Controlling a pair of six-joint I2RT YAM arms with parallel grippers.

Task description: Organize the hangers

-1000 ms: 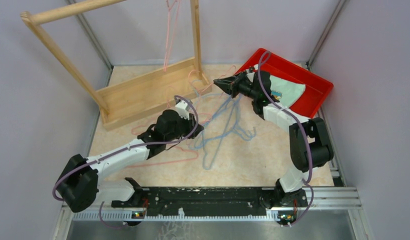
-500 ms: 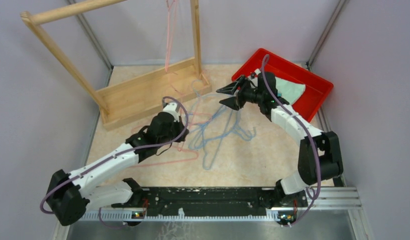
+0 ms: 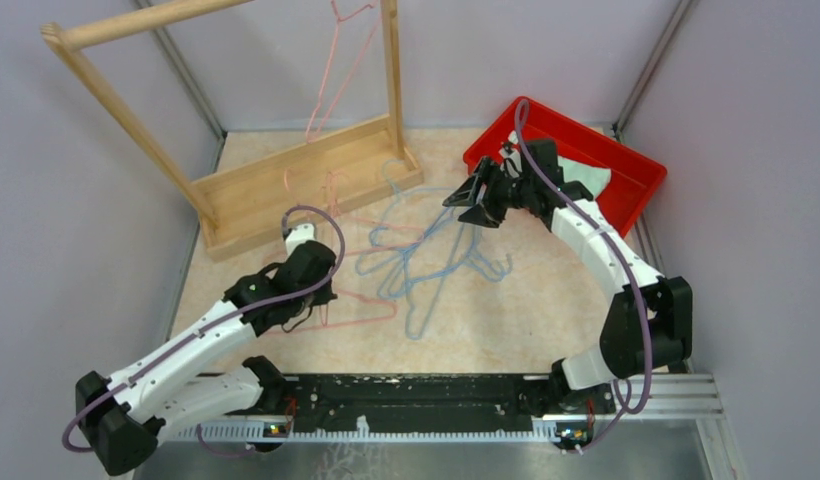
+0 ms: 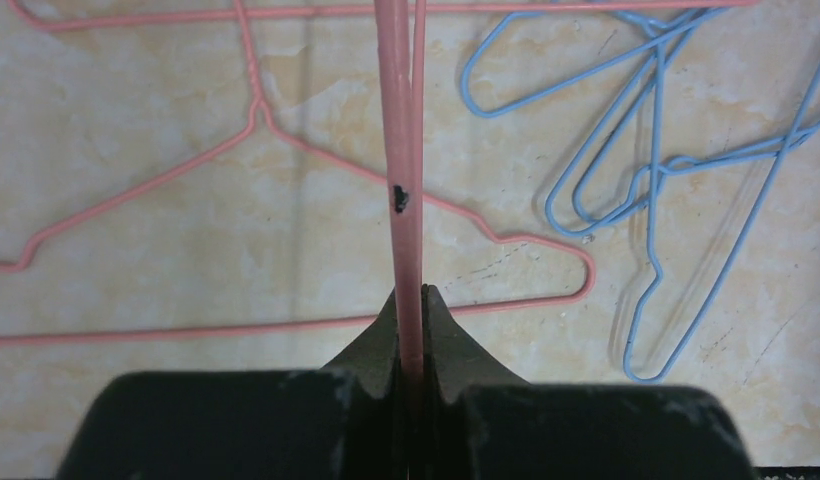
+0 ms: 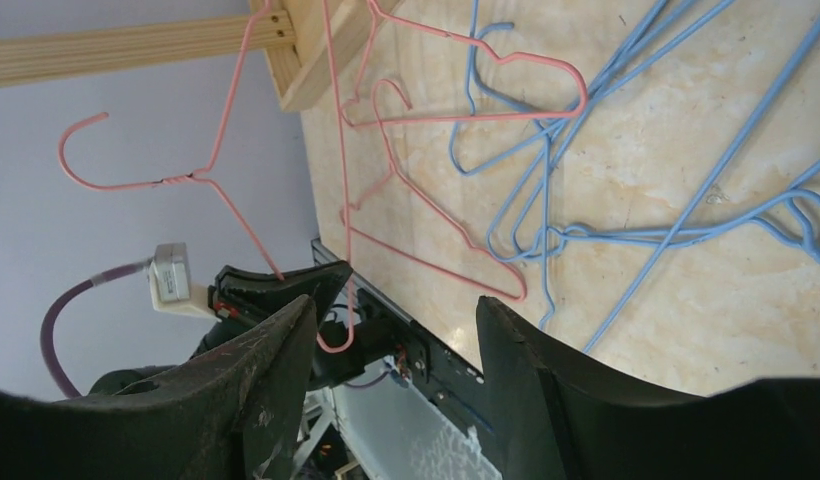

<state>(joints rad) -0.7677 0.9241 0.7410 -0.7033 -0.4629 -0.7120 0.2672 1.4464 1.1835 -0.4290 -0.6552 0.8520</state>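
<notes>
Pinching tight with the left gripper [image 4: 410, 300] on the held pink hanger [image 4: 394, 150], wire squeezed edge-on between both fingers, raised off the table [image 3: 506, 320] just in front of the wooden rack [image 3: 286, 190]. Holding nothing in the right gripper [image 5: 396, 305]: fingers spread apart, hovering to the right of the rack's base, above the blue hangers [image 3: 426, 260] tangled flat on the table. Lying flat in front of the rack too, beside the blue ones: another pink hanger [image 4: 258, 110]. Hanging from the rack's top bar by its hook: one more pink hanger [image 3: 334, 70]. Farther right of the rack, past the right gripper: red bin [image 3: 626, 165] with a pale cloth [image 3: 586, 178] inside.
</notes>
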